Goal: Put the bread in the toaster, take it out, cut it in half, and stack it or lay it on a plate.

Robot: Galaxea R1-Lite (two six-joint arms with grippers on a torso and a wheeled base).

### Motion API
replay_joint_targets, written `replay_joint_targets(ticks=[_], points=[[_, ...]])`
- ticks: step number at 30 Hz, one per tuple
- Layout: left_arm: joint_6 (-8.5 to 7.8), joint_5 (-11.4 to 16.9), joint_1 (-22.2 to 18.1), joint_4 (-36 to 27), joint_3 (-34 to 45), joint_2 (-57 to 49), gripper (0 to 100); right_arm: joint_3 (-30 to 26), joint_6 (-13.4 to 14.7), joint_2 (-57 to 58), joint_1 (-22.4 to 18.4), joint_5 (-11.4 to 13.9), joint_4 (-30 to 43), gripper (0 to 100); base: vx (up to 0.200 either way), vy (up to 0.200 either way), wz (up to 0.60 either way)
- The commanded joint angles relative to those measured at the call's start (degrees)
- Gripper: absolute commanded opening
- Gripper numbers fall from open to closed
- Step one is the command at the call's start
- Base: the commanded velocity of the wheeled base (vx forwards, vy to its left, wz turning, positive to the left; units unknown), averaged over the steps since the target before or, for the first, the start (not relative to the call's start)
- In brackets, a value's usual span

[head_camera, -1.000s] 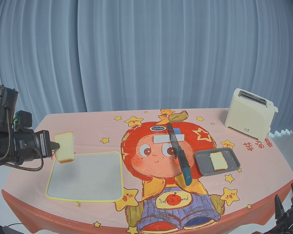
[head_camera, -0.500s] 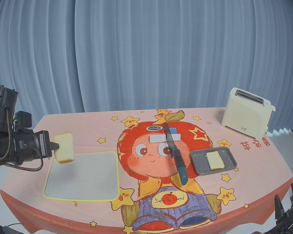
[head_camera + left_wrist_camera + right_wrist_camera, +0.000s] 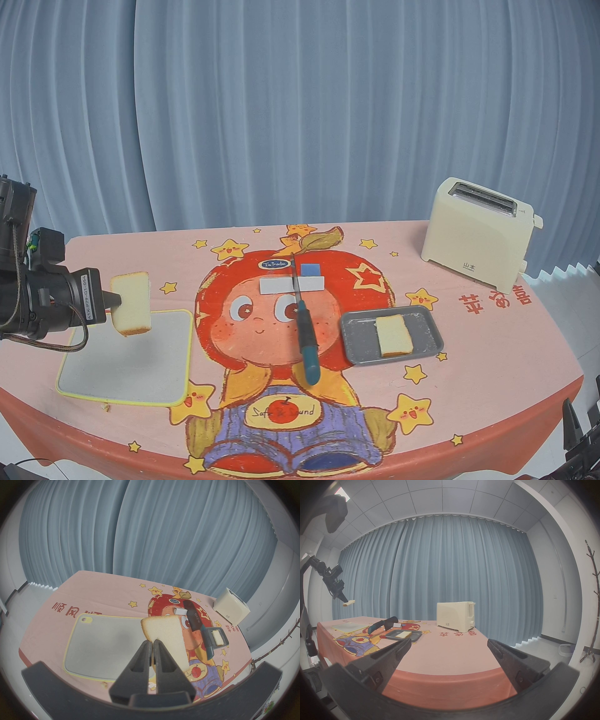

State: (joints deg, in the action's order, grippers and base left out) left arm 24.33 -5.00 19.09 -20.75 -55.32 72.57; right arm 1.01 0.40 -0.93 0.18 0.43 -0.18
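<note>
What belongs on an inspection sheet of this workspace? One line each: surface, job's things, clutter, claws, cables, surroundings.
Surface: table under a pink cartoon cloth.
Job's things: bread slice held in the air near the cutting board; toaster far right; bread piece on the grey tray; knife mid-table, blade across a white block.
Clutter: crumb beside the board; blue block by the white one.
Claws: left claw shut on the slice; right claw open, low off the table.
Cables: black cable looped behind the left claw.
Surroundings: blue curtain behind.
</note>
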Motion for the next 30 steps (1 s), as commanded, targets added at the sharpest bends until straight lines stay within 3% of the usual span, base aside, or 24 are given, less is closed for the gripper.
replay_joint_targets(ticks=[1,18,30], points=[[0.01,-0.01,-0.02,0.01,-0.05,0.03,0,-1.01,0.04,0.93,-0.01,0.01,0.01,100,0.0,-0.2,0.0],[0.01,0.08,0.42,-0.26,0.21,0.03,0,-1.01,0.04,0.93,-0.01,0.01,0.01,100,0.0,-0.2,0.0],[0.1,0.16,0.33,0.27,0.57,0.11,0,-1.01,-0.05,0.93,-0.01,0.1,0.01,100,0.0,0.0,0.0]])
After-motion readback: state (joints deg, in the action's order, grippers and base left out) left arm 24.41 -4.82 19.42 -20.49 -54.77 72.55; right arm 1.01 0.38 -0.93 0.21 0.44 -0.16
